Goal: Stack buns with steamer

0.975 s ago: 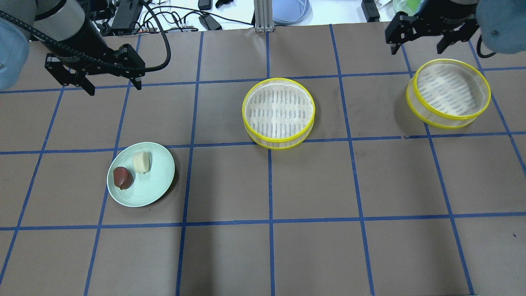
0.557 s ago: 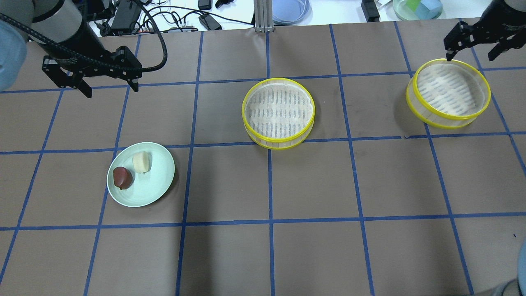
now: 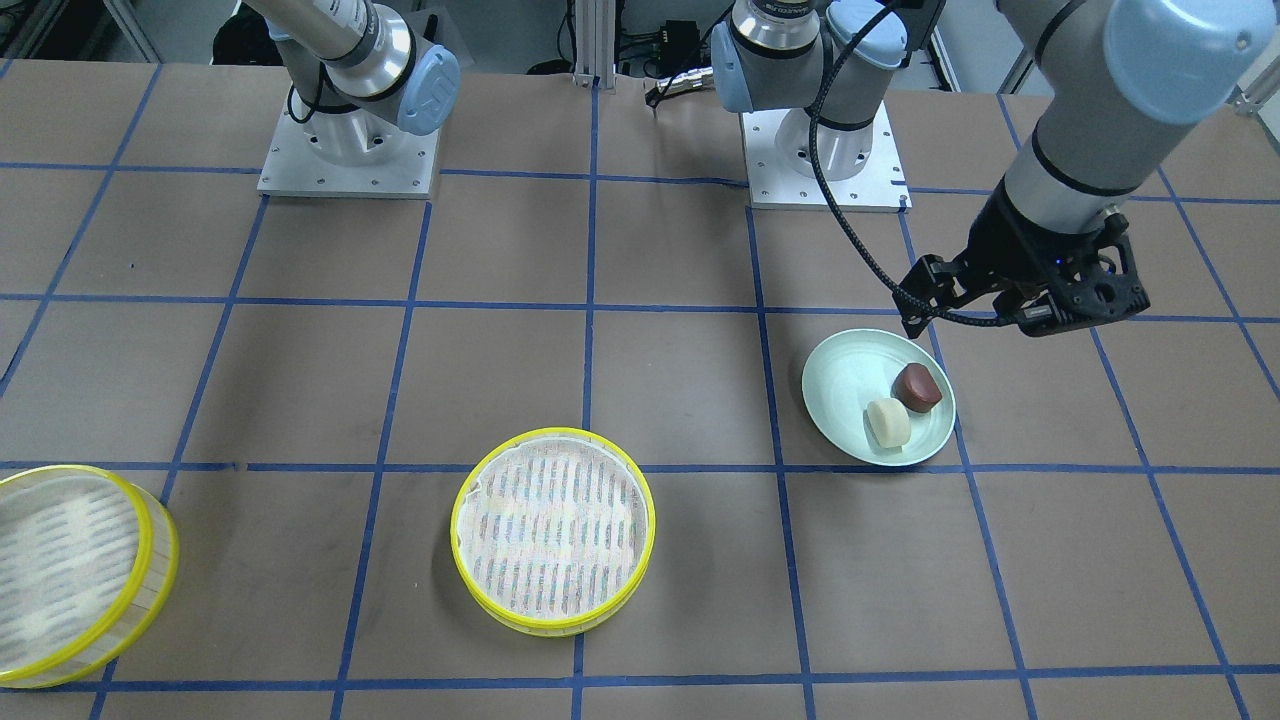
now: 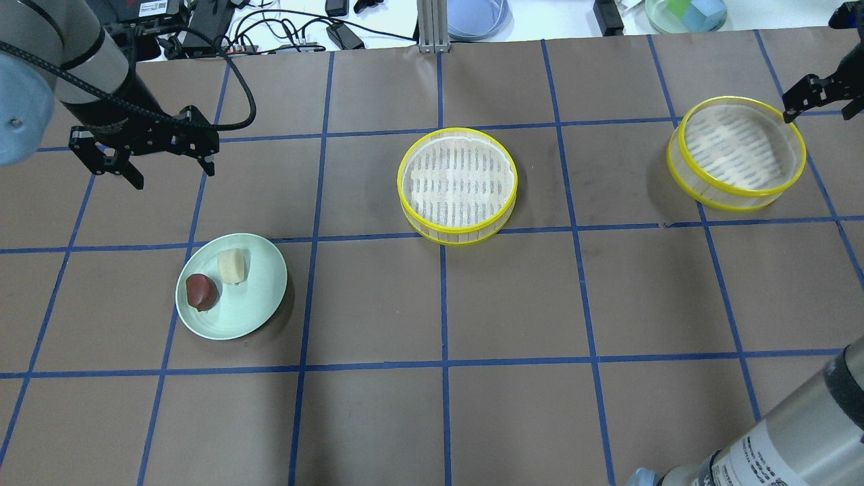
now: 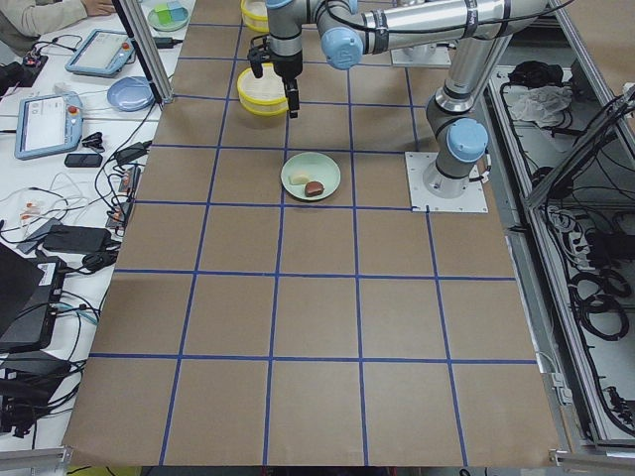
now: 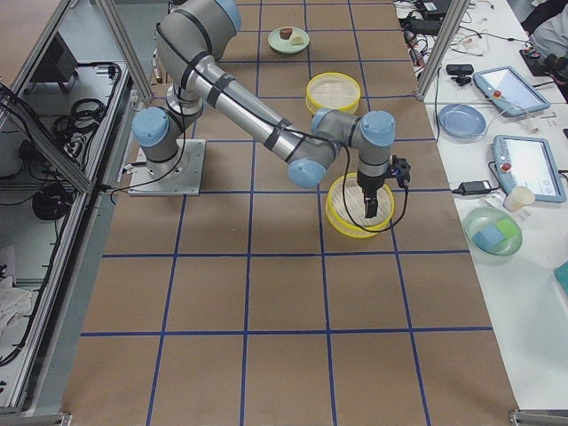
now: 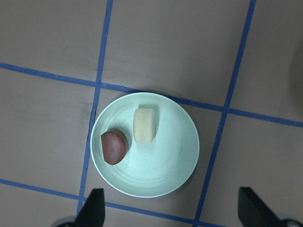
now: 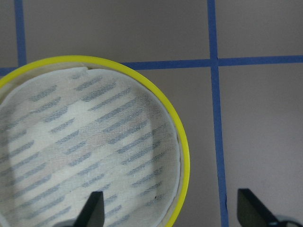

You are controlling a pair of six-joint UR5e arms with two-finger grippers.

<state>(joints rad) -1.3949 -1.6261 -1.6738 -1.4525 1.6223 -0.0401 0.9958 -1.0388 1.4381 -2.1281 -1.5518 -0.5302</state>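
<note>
While the cream bun and brown bun sit side by side on the plate, the left tool hangs near it, fingers apart; centre steamer tray and right-end steamer tray stand well apart. Overhead clips the right tool; its wrist view shows fingers spread, one over that tray's liner, one outside the rim. The surface is brown paper with a blue tape grid, cables beyond.

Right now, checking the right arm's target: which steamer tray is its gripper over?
The outer tray on the robot's right, not the middle tray: the right gripper has one finger over its mesh, one outside its rim.
</note>
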